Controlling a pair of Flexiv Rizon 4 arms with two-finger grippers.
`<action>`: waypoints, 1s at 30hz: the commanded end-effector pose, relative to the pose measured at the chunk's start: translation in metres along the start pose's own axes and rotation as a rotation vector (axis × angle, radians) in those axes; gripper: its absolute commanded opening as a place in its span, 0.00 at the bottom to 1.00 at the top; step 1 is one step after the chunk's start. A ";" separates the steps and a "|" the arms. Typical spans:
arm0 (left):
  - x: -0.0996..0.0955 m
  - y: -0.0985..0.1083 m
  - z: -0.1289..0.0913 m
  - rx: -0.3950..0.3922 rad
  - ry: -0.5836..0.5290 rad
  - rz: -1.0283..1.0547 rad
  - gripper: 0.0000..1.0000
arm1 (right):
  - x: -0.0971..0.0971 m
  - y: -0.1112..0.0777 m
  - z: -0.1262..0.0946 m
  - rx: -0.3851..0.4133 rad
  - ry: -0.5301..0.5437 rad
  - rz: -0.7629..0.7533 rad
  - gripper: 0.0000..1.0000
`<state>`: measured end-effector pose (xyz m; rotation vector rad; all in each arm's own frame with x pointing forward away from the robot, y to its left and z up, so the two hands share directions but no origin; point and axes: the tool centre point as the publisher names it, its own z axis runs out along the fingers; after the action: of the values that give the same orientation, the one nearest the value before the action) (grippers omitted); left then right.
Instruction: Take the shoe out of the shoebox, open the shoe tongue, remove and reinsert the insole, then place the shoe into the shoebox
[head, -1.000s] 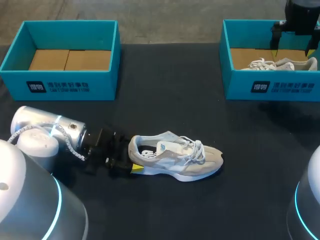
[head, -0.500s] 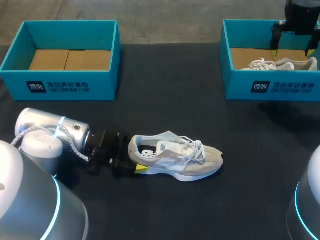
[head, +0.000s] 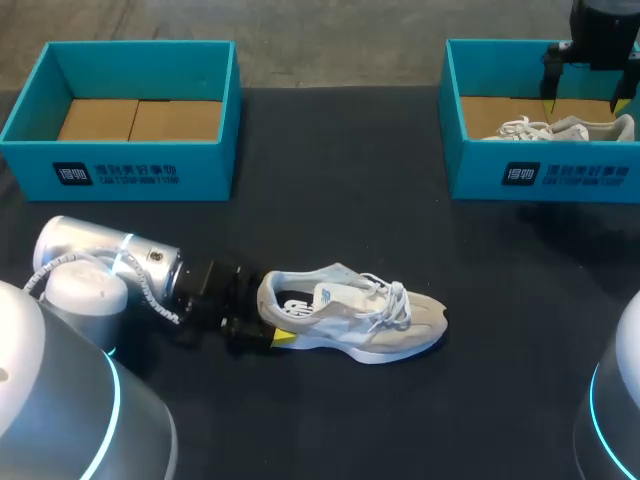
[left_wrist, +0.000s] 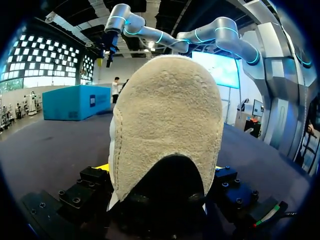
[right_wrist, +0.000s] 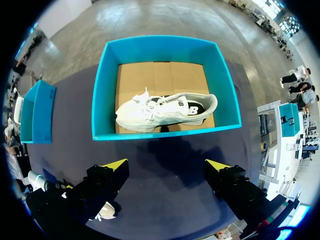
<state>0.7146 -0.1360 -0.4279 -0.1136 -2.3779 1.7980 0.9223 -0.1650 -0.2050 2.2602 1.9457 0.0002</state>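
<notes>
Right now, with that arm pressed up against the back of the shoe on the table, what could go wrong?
1. The left gripper is at the heel of the shoe, which lies loose on the table. A push could slide or twist the shoe instead of gripping it.
2. The laces lie loose over the top and might snag when the tongue gets pulled open.

Dark table w/ left shoebox & right shoebox at far edge, beige shoe lying nearer, mid.
</notes>
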 end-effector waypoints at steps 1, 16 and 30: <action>-0.002 0.002 0.001 0.000 -0.001 0.000 0.00 | 0.000 0.000 0.000 0.000 -0.001 0.001 1.00; -0.002 0.002 0.001 0.000 -0.001 0.000 0.00 | 0.007 -0.005 -0.020 -0.033 -0.008 0.015 1.00; -0.002 0.002 0.001 0.000 -0.001 0.000 0.00 | 0.074 -0.060 -0.046 -0.060 -0.007 0.060 1.00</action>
<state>0.7154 -0.1361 -0.4281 -0.1153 -2.3764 1.7969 0.8779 -0.0941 -0.1666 2.2928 1.8765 0.0536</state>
